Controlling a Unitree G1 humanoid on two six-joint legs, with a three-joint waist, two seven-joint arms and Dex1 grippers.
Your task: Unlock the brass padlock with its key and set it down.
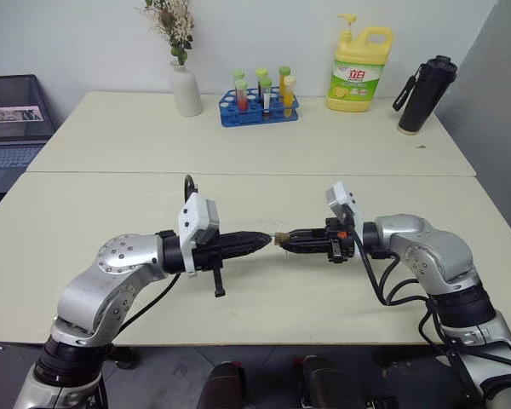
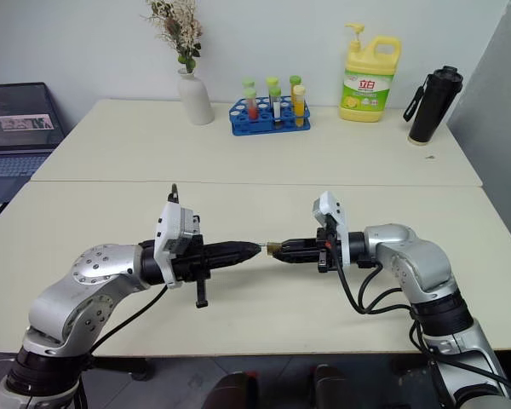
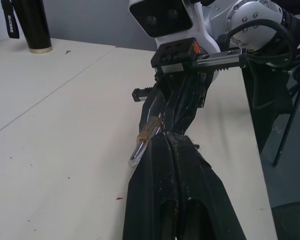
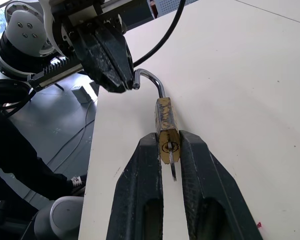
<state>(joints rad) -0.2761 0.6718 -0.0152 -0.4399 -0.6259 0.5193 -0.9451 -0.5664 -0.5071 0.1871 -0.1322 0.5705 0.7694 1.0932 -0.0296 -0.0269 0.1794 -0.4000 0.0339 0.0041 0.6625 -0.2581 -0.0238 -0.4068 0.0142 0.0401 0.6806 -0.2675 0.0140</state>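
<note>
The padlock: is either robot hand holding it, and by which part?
Yes. The right end effector clamps the padlock by its brass body, key end inward. The left end effector, shut, is empty beside the shackle.

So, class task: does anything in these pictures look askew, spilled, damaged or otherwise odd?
Nothing spilled or broken. One oddity: the brass padlock hangs in mid-air above the table, clamped between the right gripper fingers, its silver shackle swung out toward the shut left gripper, the key in its base.
</note>
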